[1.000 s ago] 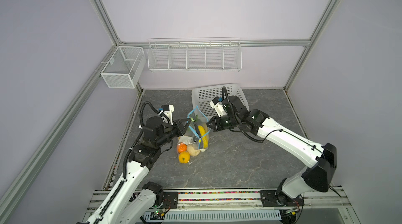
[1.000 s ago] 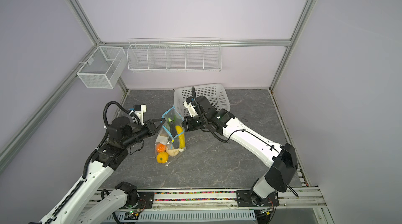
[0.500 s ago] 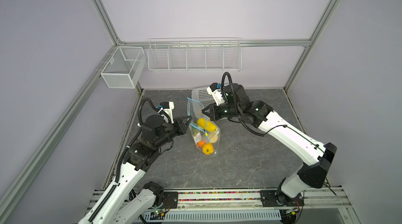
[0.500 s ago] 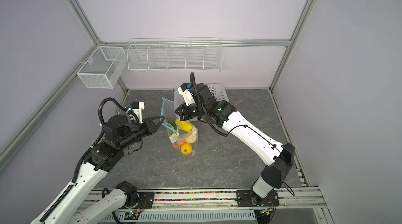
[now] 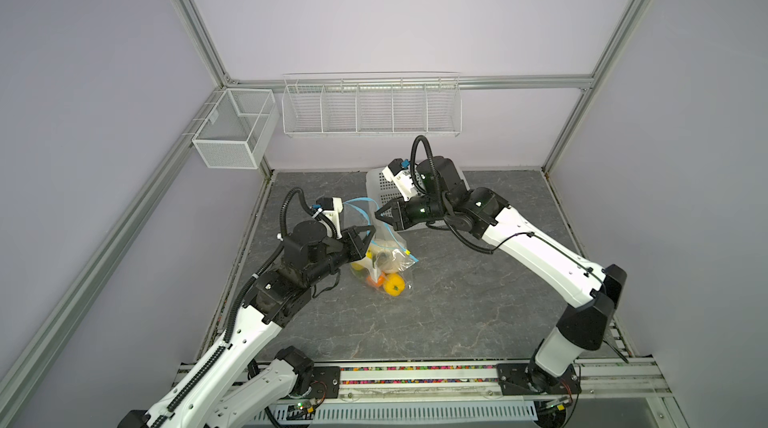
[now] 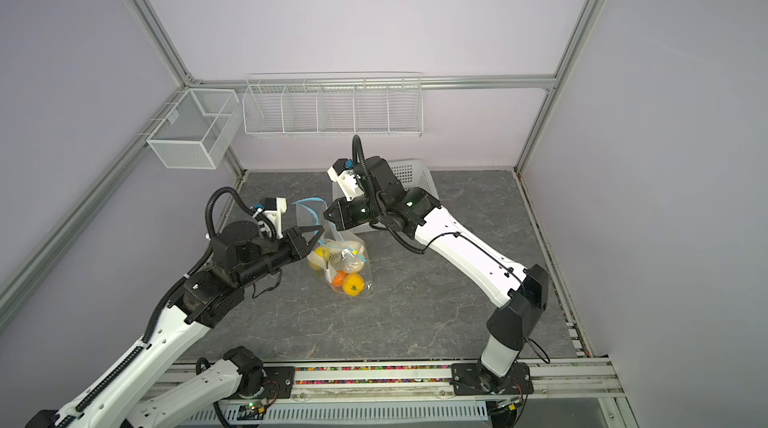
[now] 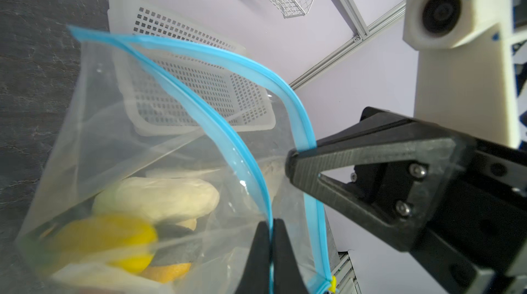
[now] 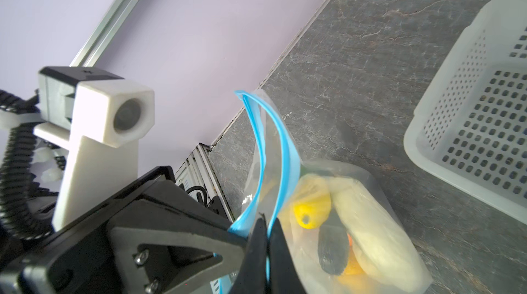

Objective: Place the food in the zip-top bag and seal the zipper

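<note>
Your left gripper [image 7: 271, 235] and right gripper [image 8: 267, 235] each pinch tight on one lip of the thin light-blue zipper strip [image 7: 228, 135], lifting the mouth of the large clear plastic zip-top bag [image 7: 85, 141] off the grey marbled table [image 5: 457, 301]; so the small yellow, orange and beige toy food [image 5: 394, 284] settles low inside, mouth unsealed.

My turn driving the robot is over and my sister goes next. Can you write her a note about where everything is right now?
Left gripper: shut on one lip of the zipper.
Right gripper: shut on the opposite lip, so the mouth is held open.
Zip-top bag: hangs between them above the table, beside the white perforated basket, with toy food piled in its bottom.
Done: the food looks bagged; none is seen loose.
Left: bring the lips together and run the yellow slider along the zipper.
</note>
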### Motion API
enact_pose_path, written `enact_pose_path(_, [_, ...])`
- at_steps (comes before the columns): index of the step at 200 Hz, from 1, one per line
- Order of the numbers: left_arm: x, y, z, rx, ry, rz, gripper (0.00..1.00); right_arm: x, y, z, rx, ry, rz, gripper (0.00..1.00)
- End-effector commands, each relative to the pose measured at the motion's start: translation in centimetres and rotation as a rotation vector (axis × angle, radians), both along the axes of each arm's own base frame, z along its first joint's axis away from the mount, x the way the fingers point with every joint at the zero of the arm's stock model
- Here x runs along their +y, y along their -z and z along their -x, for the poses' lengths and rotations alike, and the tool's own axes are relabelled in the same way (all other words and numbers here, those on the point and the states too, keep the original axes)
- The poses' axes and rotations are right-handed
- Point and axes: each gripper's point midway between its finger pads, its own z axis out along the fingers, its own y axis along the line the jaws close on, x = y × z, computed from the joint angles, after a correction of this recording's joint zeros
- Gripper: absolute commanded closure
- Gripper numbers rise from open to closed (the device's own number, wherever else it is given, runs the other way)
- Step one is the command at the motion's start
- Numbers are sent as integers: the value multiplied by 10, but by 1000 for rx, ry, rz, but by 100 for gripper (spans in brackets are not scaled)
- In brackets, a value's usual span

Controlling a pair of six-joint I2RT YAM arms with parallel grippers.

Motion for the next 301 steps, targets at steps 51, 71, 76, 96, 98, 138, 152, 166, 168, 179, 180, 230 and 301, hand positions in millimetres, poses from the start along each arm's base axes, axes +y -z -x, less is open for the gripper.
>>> enact_pose_path(51, [7,19,-4,17,-55,-18,100,23,11,-2,13,-128,-71,83])
enact_pose_path(71, [7,25,-5,25,-55,-25,100,17,7,-9,0,-122,-79,71])
enact_pose_path(76, [7,26,-5,25,-55,-26,100,15,6,-11,-5,-117,-81,67])
enact_pose_path(96, [9,27,-5,20,-65,-35,100,2,-9,-15,-52,-115,-80,54])
enact_pose_path(98, [10,27,-5,19,-66,-36,100,0,-10,-16,-59,-113,-78,53])
enact_pose_path(138, [15,25,-3,9,-82,-51,100,-52,-49,-1,-402,-93,-114,38])
enact_pose_path(152, [14,25,-3,11,-76,-48,100,-68,-45,13,-517,-111,-104,39])
enact_pose_path(166, [12,23,-4,10,-69,-46,100,-79,-34,32,-603,-172,-101,40])
enact_pose_path(168, [11,23,-4,9,-67,-44,100,-80,-33,35,-618,-180,-101,40])
enact_pose_path(179, [10,23,-4,11,-64,-44,100,-90,-25,47,-685,-208,-98,41])
enact_pose_path(180, [10,23,-4,10,-63,-44,100,-91,-24,48,-691,-210,-98,41])
enact_pose_path(230, [8,23,-4,11,-56,-30,100,-109,17,81,-799,-269,-108,37])
enact_pose_path(301, [8,23,-2,14,-53,-18,100,-91,52,69,-727,-258,-149,55])
